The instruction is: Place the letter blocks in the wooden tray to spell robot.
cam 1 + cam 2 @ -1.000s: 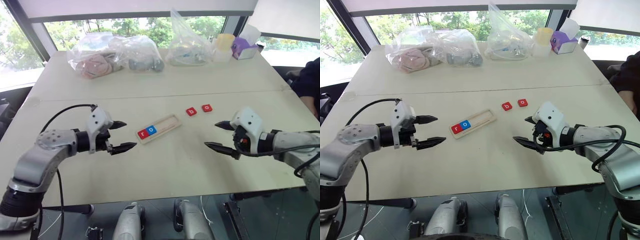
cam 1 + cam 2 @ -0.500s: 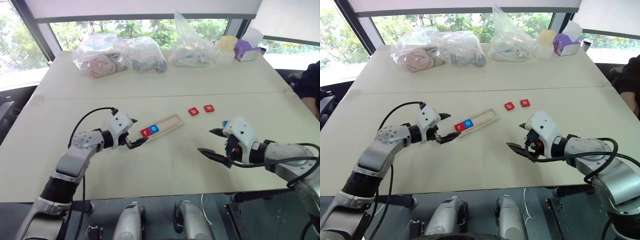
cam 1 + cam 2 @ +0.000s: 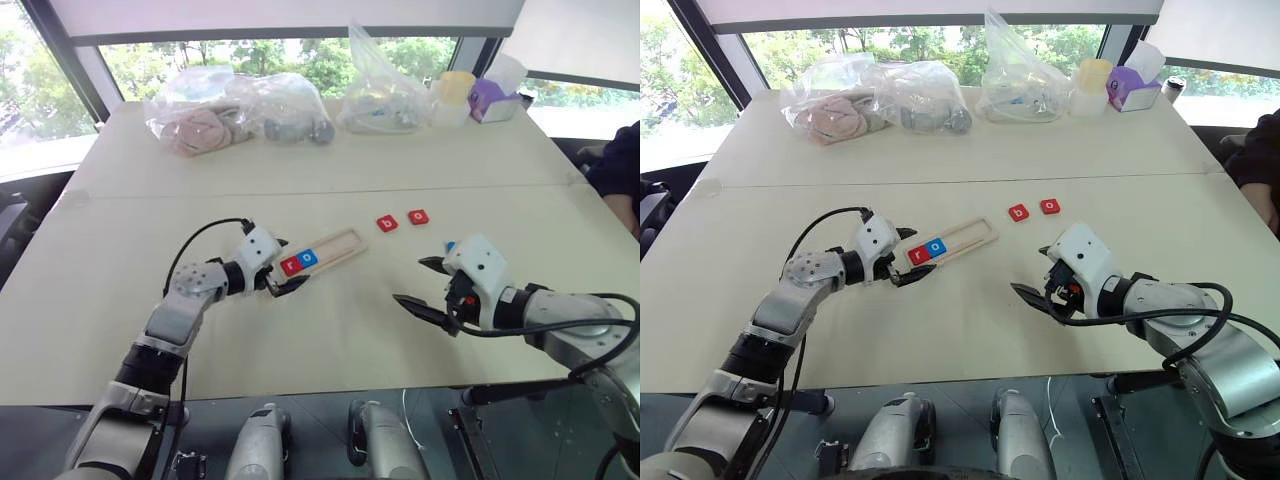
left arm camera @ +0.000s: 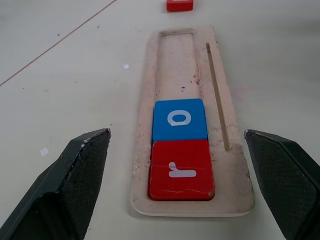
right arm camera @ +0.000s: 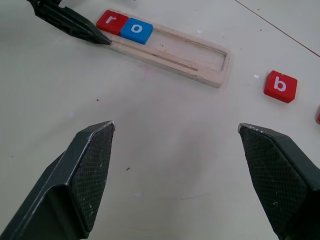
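The wooden tray point(image 3: 335, 245) lies slanted at mid-table. A red "r" block point(image 4: 181, 169) and a blue "o" block point(image 4: 179, 119) sit side by side in its slot at the near-left end. The other half of the slot is bare. Two red letter blocks, "b" point(image 3: 387, 223) and "o" point(image 3: 418, 216), lie loose to the tray's right. My left gripper point(image 3: 289, 264) is open, its fingers point(image 4: 75, 177) straddling the tray's "r" end and holding nothing. Farther right, my right gripper point(image 3: 412, 281) hovers open and empty, with a small blue piece point(image 3: 451, 246) just behind it.
Several clear plastic bags point(image 3: 235, 108) of items, a yellow cup point(image 3: 451, 92) and a purple box point(image 3: 488, 98) line the table's far side. A person's dark sleeve point(image 3: 615, 160) shows at the right edge. A seam point(image 3: 140, 192) crosses the table behind the tray.
My left gripper has moved right and down from open table to the tray's "r" end, its fingers now on either side of it. My right gripper has hardly shifted.
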Controlling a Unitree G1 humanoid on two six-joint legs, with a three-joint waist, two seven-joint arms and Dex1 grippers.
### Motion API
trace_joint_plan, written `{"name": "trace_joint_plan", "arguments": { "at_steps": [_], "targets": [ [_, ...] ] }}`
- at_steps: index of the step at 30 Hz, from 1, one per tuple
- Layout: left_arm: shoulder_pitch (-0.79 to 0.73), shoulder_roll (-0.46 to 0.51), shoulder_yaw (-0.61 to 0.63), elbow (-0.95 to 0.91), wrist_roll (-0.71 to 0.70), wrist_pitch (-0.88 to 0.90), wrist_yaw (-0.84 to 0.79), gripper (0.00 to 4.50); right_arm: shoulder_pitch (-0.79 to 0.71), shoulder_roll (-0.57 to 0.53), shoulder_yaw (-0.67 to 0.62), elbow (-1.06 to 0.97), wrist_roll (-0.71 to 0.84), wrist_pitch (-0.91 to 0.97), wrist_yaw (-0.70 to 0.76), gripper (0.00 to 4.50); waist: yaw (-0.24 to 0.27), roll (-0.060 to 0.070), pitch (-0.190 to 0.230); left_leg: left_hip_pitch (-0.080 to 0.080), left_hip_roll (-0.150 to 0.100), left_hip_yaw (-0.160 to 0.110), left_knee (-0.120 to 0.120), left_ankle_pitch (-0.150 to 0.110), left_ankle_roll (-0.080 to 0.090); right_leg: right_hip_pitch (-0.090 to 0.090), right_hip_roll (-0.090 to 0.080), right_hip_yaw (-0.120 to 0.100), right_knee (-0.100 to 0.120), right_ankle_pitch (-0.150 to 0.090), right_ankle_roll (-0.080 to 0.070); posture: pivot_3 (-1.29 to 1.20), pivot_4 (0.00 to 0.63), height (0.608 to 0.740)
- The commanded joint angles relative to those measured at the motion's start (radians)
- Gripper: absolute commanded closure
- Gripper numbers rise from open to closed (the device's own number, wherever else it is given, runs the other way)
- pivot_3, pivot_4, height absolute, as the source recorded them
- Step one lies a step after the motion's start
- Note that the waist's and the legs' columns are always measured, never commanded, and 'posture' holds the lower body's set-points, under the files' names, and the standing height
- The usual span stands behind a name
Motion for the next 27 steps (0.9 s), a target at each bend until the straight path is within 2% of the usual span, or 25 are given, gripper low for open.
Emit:
{"name": "trace_joint_plan", "arguments": {
  "at_steps": [1,16,19,22,27],
  "targets": [
    [-0.024,-0.011,-0.009,0.023,0.024,-0.035,-0.001,0.00,-0.012,0.004,-0.006,-0.029,-0.004,-0.014,-0.009,0.45,0.001,0.000,0.000,0.000,0.000,0.000,0.000,0.000,0.000,0.000,0.000,0.000,0.000,0.000,0.000,0.00,0.150,0.740],
    [-0.015,-0.014,-0.037,0.082,0.088,-0.047,-0.004,0.00,-0.019,0.005,0.006,-0.039,-0.005,-0.007,-0.027,0.45,0.001,0.000,-0.001,0.002,0.000,0.000,0.000,0.000,0.000,0.002,0.000,0.000,0.000,0.000,0.000,0.00,0.150,0.740],
    [-0.001,-0.005,-0.035,0.071,0.079,-0.040,-0.022,0.79,-0.020,0.002,0.004,-0.036,-0.006,-0.008,-0.026,0.39,0.000,0.000,-0.001,0.002,0.000,0.000,0.000,0.000,0.000,0.002,0.000,0.000,0.000,0.000,0.000,0.00,0.150,0.740],
    [0.011,0.010,-0.032,0.058,0.084,-0.037,-0.032,2.02,-0.023,0.003,0.007,-0.035,-0.006,-0.007,-0.027,0.39,-0.001,0.000,-0.001,0.003,0.001,0.000,0.000,0.000,0.000,0.002,0.000,0.000,0.000,0.000,0.000,0.00,0.150,0.740],
    [0.039,0.040,-0.042,0.021,0.079,-0.031,-0.067,2.01,-0.023,-0.002,0.006,-0.034,-0.006,-0.007,-0.022,0.39,-0.006,0.000,-0.001,0.004,0.003,0.001,-0.001,0.000,0.000,0.002,0.001,0.000,0.000,0.000,0.000,0.00,0.150,0.740]
  ]
}}
